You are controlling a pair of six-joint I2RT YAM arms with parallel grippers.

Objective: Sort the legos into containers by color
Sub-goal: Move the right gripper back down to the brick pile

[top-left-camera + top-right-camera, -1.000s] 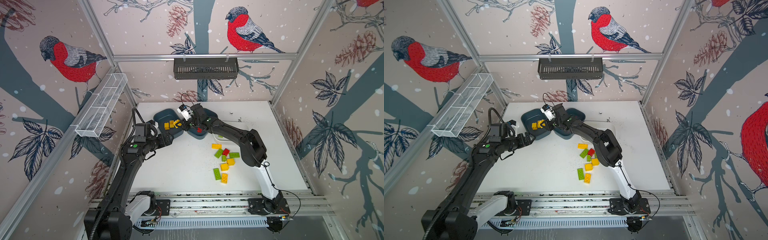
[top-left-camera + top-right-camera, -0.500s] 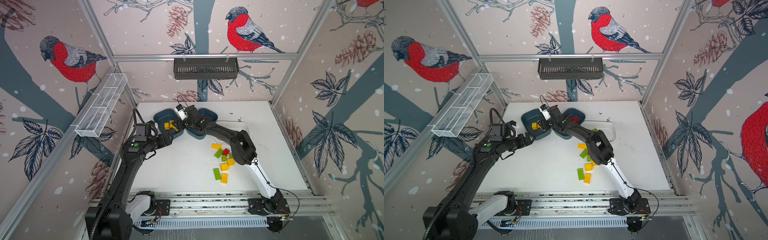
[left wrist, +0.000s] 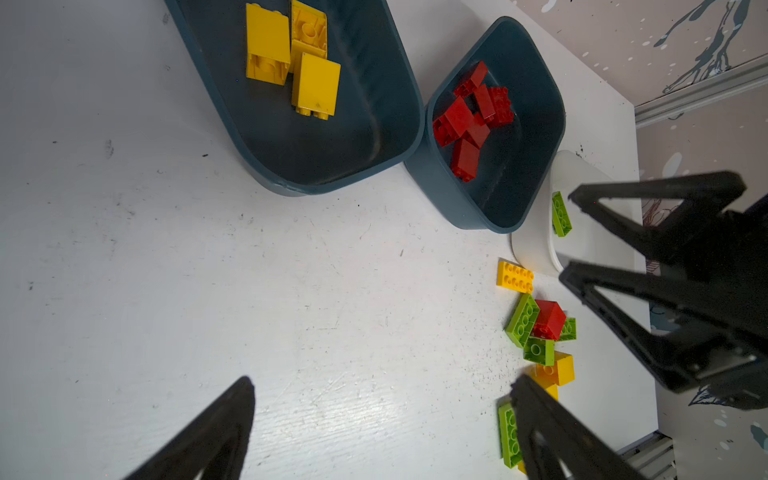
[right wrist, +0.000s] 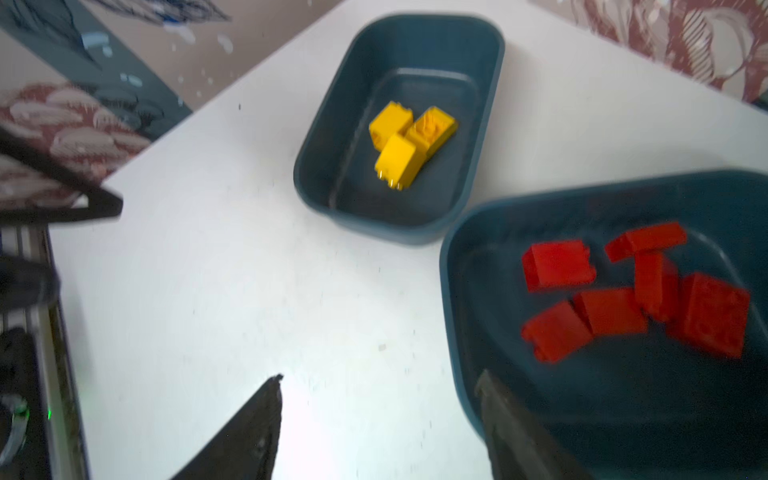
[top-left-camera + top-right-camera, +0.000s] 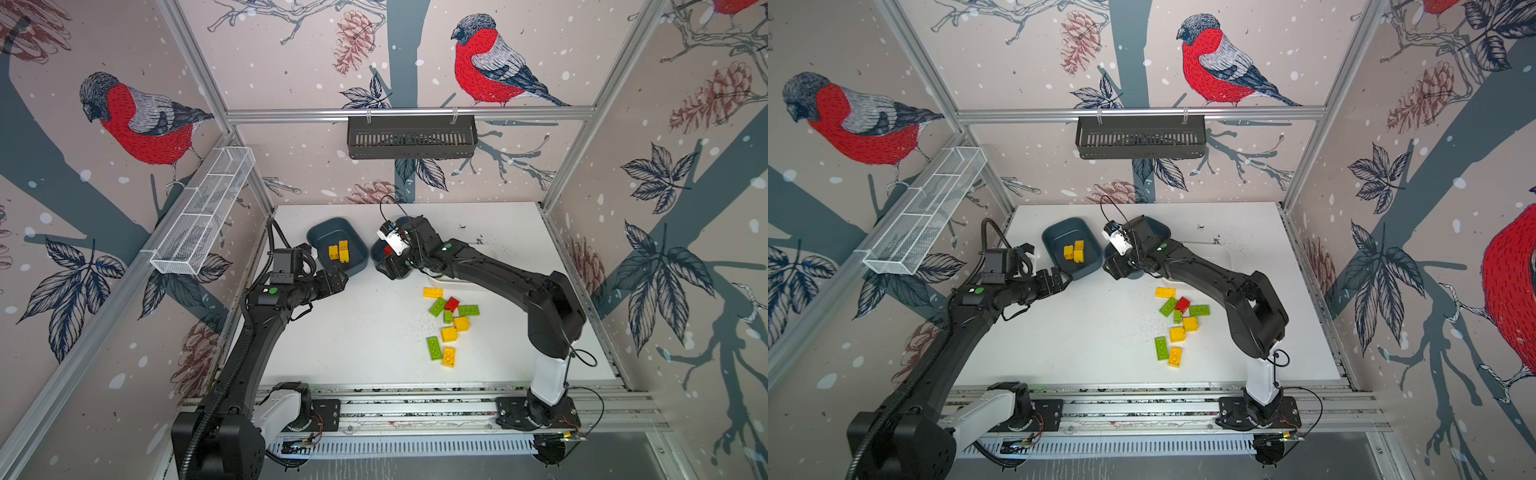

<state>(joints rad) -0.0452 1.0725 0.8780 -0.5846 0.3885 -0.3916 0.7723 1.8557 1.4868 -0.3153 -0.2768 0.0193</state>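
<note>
The left hand is released and empty over the desk. The right hand, also released, is at the edge of the blue tub holding red bricks. 3 yellow bricks lie in the other blue tub. Loose bricks lie on the desk.

We see three yellow studded plastic bricks in one dark teal-blue rounded plastic tub, red bricks in its teal-blue twin, one lime green brick in the white tub; yellow, lime and red bricks speckle the white worktop.
</note>
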